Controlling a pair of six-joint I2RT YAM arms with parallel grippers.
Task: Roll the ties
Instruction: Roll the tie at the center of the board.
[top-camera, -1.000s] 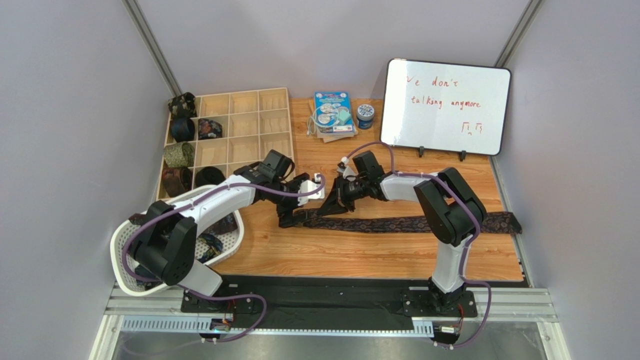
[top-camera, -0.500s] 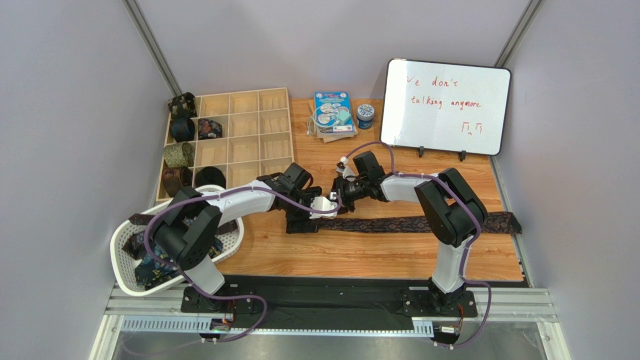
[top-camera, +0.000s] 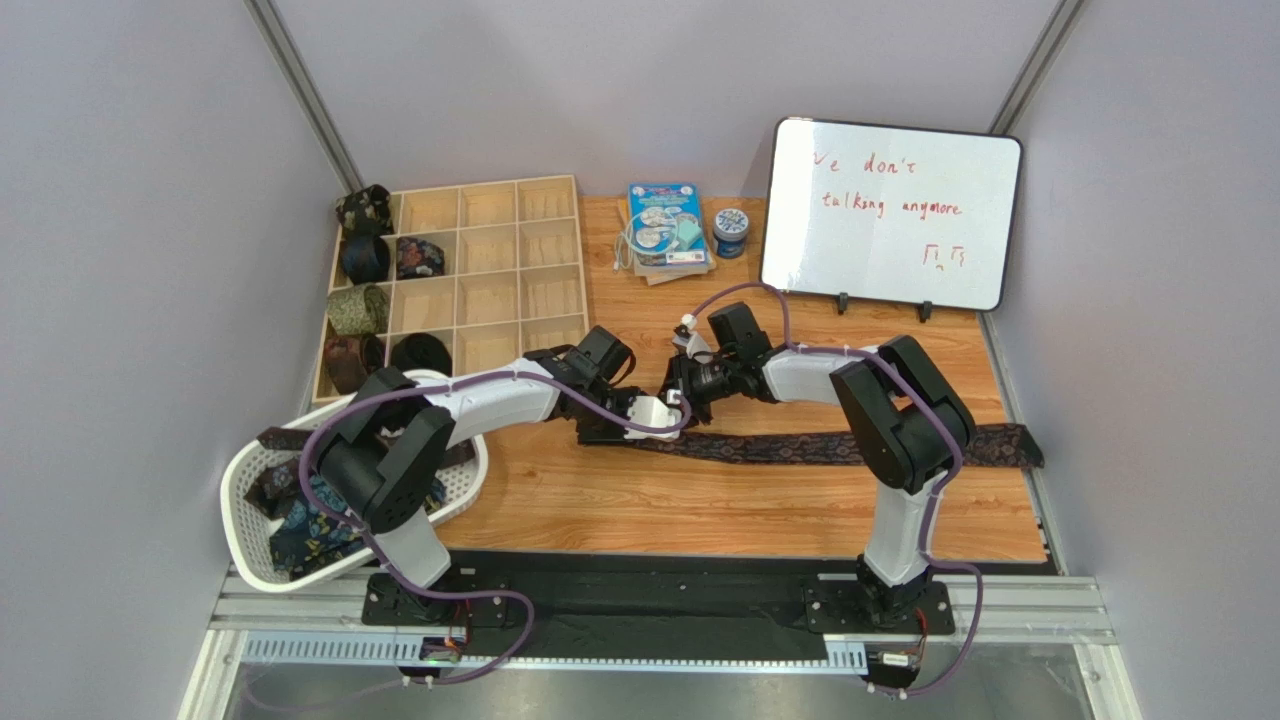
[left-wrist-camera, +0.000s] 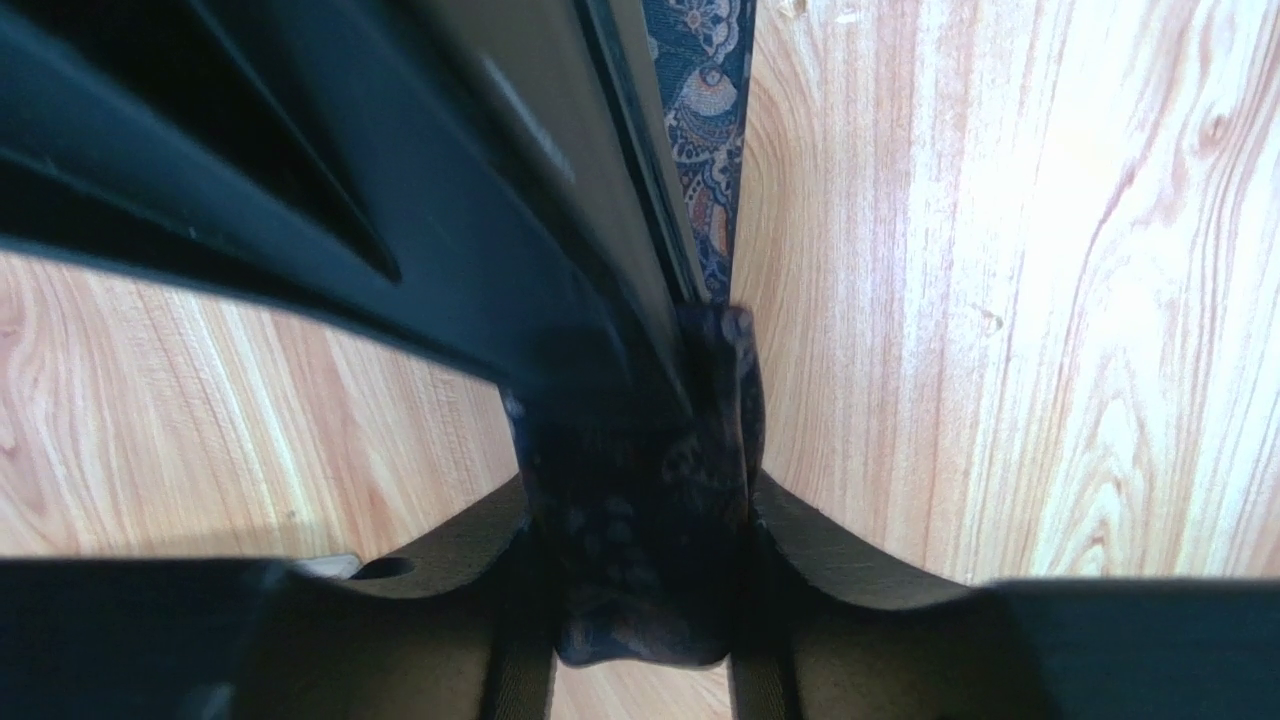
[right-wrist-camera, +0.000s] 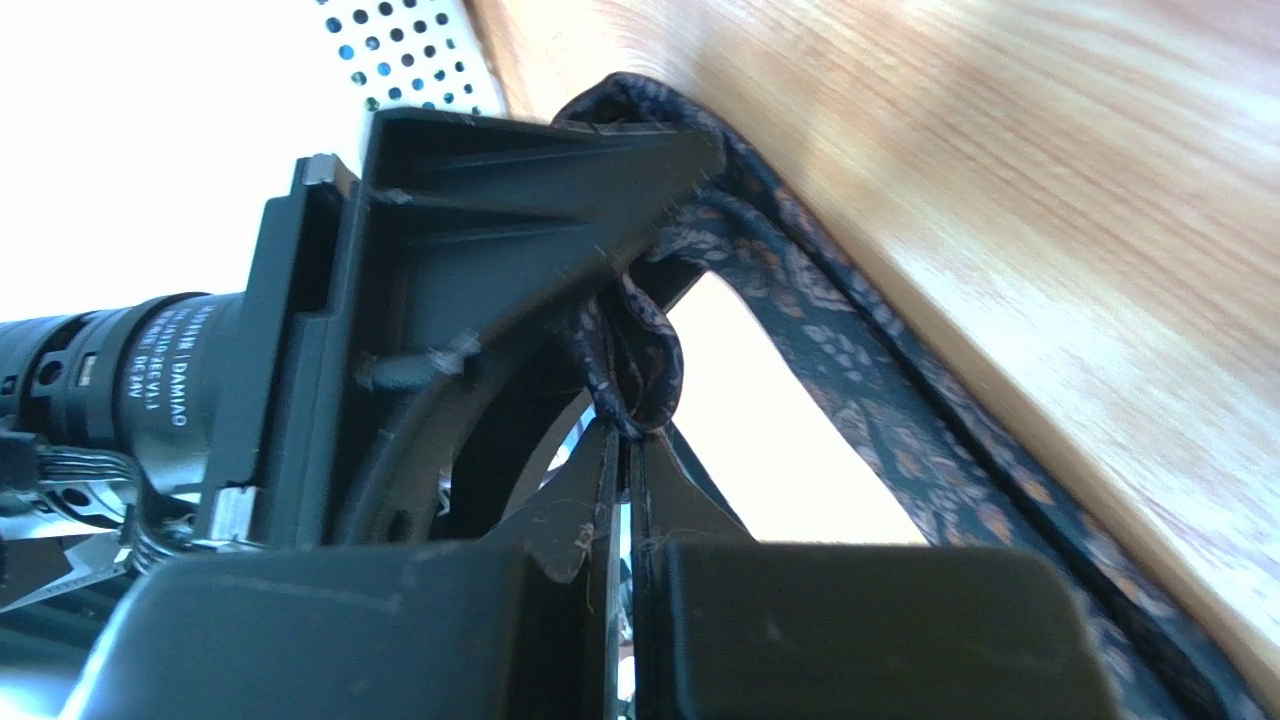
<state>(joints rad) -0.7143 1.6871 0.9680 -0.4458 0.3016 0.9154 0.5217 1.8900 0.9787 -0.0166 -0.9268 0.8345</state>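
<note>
A long dark patterned tie (top-camera: 842, 449) lies stretched across the wooden table, its wide end at the right edge. My left gripper (top-camera: 613, 428) is part open around the tie's left end, where the fabric is bunched between the jaws (left-wrist-camera: 649, 540). My right gripper (top-camera: 673, 393) meets it from the right and is shut on a small fold of the same tie (right-wrist-camera: 631, 353). Rolled ties (top-camera: 358, 309) sit in the left cells of the wooden organiser. More ties (top-camera: 308, 525) lie in the white mesh basket.
The wooden compartment tray (top-camera: 496, 270) stands at the back left. The white mesh basket (top-camera: 248, 495) sits at the front left. A whiteboard (top-camera: 890, 215), a packet (top-camera: 666, 225) and a small tin (top-camera: 730, 228) stand at the back.
My left arm has come down at the tie beside the right gripper, and the tie's left end has bunched up between them. The right arm has barely moved.
</note>
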